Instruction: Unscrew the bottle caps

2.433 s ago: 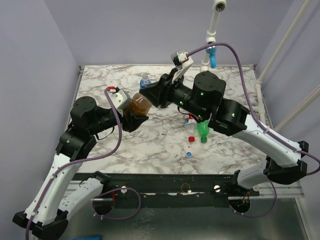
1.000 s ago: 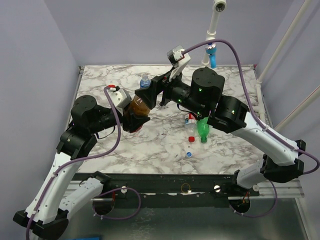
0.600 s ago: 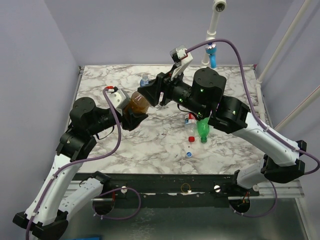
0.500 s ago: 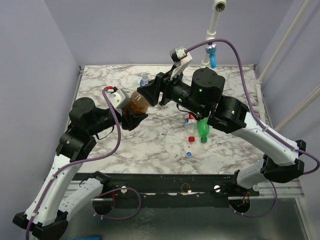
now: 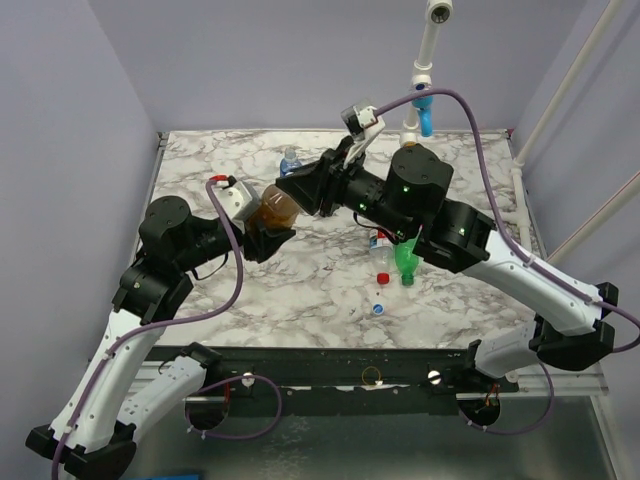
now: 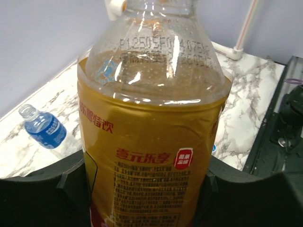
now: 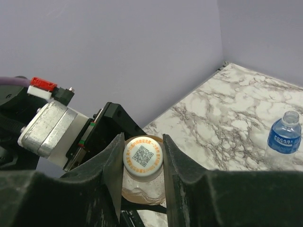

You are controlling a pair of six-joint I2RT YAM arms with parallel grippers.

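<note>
Right wrist: white cap point(image 7: 143, 158) between right gripper's point(image 7: 141, 147) jaws

Left arm point(image 5: 150, 280): rises from the near-left base, elbow bent, forearm reaching toward table centre.
Left gripper point(image 5: 265, 232): jaws clamped on both sides of the amber bottle point(image 6: 151, 142).
Right arm point(image 5: 520, 275): extends from the near-right base, running leftward to meet the left.
Right gripper point(image 7: 143, 160): fingers pressed against either side of the white cap point(image 7: 143, 155).

The right gripper point(image 7: 143, 144) clamps a white cap point(image 7: 143, 158) on an amber bottle point(image 7: 142, 190); a blue-labelled bottle point(image 7: 284, 137) stands nearby.
</note>
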